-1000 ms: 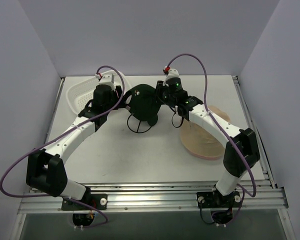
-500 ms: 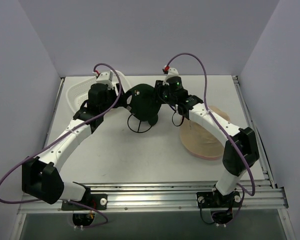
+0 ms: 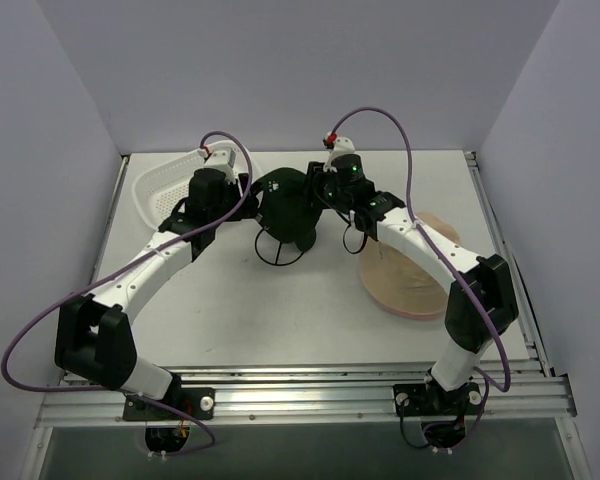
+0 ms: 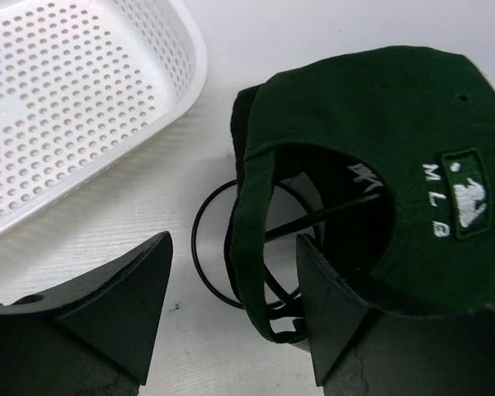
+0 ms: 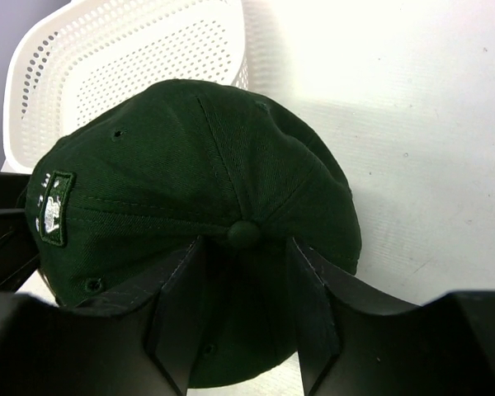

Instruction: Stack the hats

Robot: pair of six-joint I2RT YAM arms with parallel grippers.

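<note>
Left pincer: spread, empty, green cap just right
Right pincer: astride cap crown, grip cannot be told
Basket: left of left pincer

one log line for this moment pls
left gripper: open, beside dark green cap | right gripper: astride cap crown, grip unclear | tan hat: apart, at right | white basket: far left
</note>
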